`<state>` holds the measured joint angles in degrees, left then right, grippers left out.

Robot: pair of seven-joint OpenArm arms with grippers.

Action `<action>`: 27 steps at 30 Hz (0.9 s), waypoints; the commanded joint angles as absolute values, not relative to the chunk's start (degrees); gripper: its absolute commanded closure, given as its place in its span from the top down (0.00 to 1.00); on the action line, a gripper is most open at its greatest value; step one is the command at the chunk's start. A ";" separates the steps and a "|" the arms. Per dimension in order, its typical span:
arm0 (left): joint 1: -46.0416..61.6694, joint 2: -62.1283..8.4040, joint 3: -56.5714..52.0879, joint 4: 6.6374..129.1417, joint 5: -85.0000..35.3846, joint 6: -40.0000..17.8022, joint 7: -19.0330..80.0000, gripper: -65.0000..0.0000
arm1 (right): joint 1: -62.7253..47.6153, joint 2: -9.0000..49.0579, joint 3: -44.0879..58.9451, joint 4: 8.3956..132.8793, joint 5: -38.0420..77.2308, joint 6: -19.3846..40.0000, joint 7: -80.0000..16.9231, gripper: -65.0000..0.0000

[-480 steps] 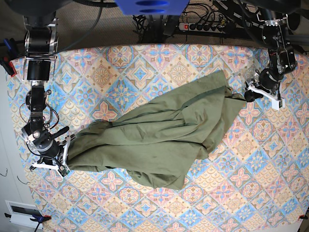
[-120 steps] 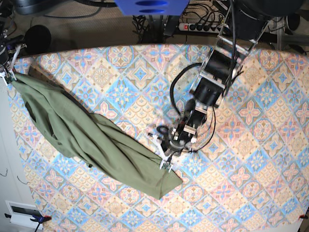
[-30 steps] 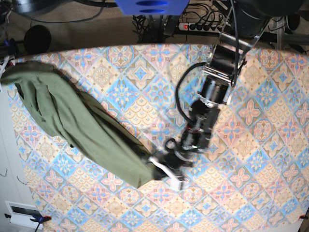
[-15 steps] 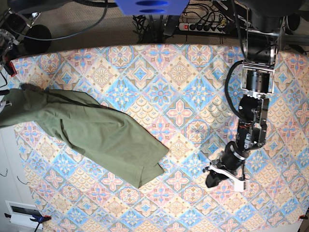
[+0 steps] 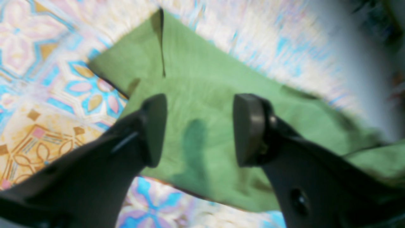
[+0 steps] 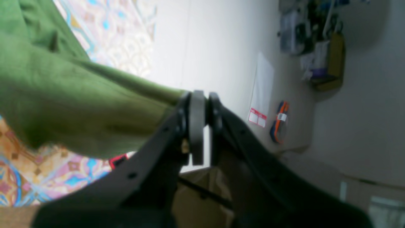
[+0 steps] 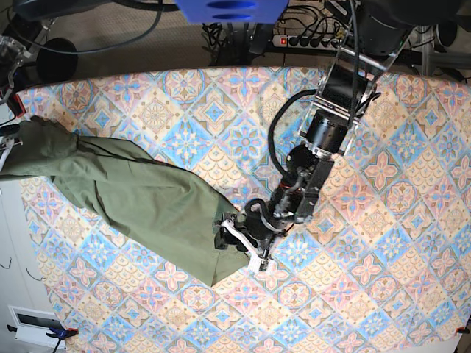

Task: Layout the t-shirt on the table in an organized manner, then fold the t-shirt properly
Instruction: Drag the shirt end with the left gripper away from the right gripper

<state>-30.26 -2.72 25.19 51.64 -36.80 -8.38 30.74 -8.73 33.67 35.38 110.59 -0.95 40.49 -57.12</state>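
T-shirt (image 7: pixel 140 202) cloth lies directly beneath the left end effector (image 5: pixel 199 126), whose two dark fingers (image 5: pixel 155 126) stand apart with green fabric showing in the gap between them; the blurred wrist view does not show whether either pad touches the cloth. In the base view this left end effector (image 7: pixel 239 239) sits at the garment's lower corner, where the hem comes to a point on the desk (image 7: pixel 383 243), and its arm runs up and away toward the far edge.

From that corner the one olive-green t-shirt stretches as a long, wrinkled band across the tile-print cloth toward the right end effector (image 6: pixel 201 126). That one has its fingers pressed together, clamped on an edge of the t-shirt (image 6: pixel 63 101), which pulls taut from the pinch and hangs in a thick fold to one side of it. In the base view the held end reaches the side edge of the desk, and the right end effector itself is barely visible there.

Past the right end effector, off the desk, lies pale floor with one white sheet (image 6: pixel 262 91) bearing a pink label and, next to it, one small orange-and-blue object (image 6: pixel 278 122). Behind the desk's far edge sits one power strip (image 7: pixel 313 40) among dark cables.
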 commanded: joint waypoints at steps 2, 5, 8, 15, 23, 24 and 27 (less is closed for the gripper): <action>-32.13 -1.36 24.84 50.51 -33.98 -8.66 26.15 0.50 | -9.54 35.30 36.62 111.69 -1.19 40.00 -56.84 0.01; -32.13 -1.27 24.84 49.89 -32.66 -8.66 23.87 0.49 | -10.86 35.30 38.29 111.96 -1.19 40.00 -56.84 0.01; -32.13 -1.63 23.08 49.89 -32.57 -8.57 23.52 0.49 | -11.21 35.21 38.55 111.96 -1.19 40.00 -56.84 0.01; -32.13 -3.12 16.75 48.92 -31.96 -8.57 24.04 0.49 | -11.12 35.21 38.46 111.96 -1.19 40.00 -56.84 0.01; -36.44 -1.19 16.84 34.95 -32.04 -9.10 23.87 0.49 | -11.12 35.21 38.46 111.96 -1.19 40.00 -56.84 0.01; -36.53 -0.84 16.84 34.51 -32.04 -9.19 23.87 0.49 | -11.12 35.21 38.46 111.96 -1.19 40.00 -56.84 0.01; -36.53 -0.13 19.03 34.59 -32.13 -9.27 23.96 0.49 | -11.12 35.21 38.46 111.96 -1.19 40.00 -56.84 0.01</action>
<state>-34.76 -0.54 19.16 33.71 -31.73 -8.82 24.67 -11.68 33.54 37.93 111.02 -0.86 40.49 -57.60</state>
